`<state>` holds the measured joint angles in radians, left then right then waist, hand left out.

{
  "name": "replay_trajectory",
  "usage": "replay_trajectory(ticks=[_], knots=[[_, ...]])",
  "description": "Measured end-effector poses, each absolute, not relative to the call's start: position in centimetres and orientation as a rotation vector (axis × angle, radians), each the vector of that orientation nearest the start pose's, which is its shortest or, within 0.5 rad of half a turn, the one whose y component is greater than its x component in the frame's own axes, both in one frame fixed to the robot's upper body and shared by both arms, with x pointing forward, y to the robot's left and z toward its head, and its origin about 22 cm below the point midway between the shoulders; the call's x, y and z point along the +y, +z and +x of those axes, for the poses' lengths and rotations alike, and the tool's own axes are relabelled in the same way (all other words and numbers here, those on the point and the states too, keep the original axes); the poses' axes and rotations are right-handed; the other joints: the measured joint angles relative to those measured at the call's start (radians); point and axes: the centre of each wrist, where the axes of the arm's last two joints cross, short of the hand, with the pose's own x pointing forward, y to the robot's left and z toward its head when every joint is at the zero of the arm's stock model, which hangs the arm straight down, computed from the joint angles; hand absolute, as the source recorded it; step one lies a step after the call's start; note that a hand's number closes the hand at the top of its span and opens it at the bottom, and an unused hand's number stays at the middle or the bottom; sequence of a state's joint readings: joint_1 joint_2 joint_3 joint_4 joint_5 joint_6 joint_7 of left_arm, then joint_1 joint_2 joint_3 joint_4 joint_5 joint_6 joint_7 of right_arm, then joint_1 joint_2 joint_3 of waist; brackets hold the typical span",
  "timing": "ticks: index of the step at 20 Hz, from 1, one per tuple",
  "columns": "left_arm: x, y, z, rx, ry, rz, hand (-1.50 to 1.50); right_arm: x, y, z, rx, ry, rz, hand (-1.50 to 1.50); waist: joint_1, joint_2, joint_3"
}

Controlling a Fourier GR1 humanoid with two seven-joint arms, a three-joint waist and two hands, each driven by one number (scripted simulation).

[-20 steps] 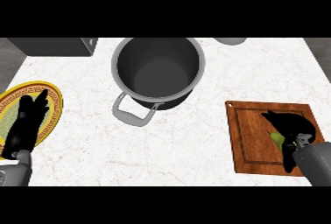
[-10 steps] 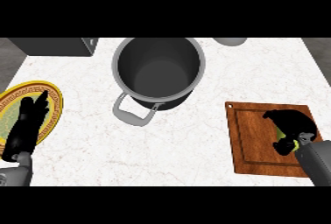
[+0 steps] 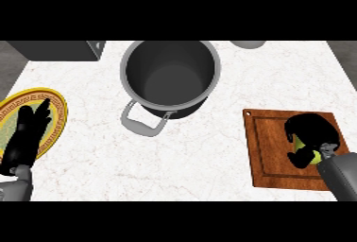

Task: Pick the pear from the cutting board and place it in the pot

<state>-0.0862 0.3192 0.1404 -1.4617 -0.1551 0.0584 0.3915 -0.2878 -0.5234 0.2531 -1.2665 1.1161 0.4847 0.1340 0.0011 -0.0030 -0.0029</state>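
Head view shows the white marble counter [image 3: 209, 156] from above. Near its right edge lies the cutting board [image 3: 268, 146], brown wood, and on the right part of this board is the pear [image 3: 302, 147], yellow-green. The right hand [image 3: 311, 132] is over the pear, and its black fingers are curled round the fruit, so only a small strip of green shows between them. I cannot tell the long axis of the pear, because the hand hides most of it. It seems the pear is not yet lifted from the board, but this is a judgement only.

The pot [image 3: 169, 75] stands near the back edge of the counter, about the middle, with the open mouth up and one handle pointing toward the front. From the right hand the pot lies to the left and farther back, well apart. So the coming move should go up, then left and away, until the pear is above the pot's mouth.

The left hand [image 3: 28, 134] rests at the left edge over a yellow plate [image 3: 59, 106], fingers straight and together. The right hand is the one at the pear.
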Motion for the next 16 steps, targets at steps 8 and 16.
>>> replay_trajectory(ticks=[8, 16], knots=[[34.2, 2.8, 25.5, -1.152, -0.088, 0.532, 0.0, -28.9, 4.9, 29.5, -0.898, 1.211, -1.063, 1.5, -0.016, -0.003, 0.002], [33.3, 2.7, 25.8, -1.145, -0.083, 0.533, 0.0, -26.6, 11.4, 27.4, -1.258, 0.894, -1.236, 1.5, -0.023, -0.005, 0.003]])
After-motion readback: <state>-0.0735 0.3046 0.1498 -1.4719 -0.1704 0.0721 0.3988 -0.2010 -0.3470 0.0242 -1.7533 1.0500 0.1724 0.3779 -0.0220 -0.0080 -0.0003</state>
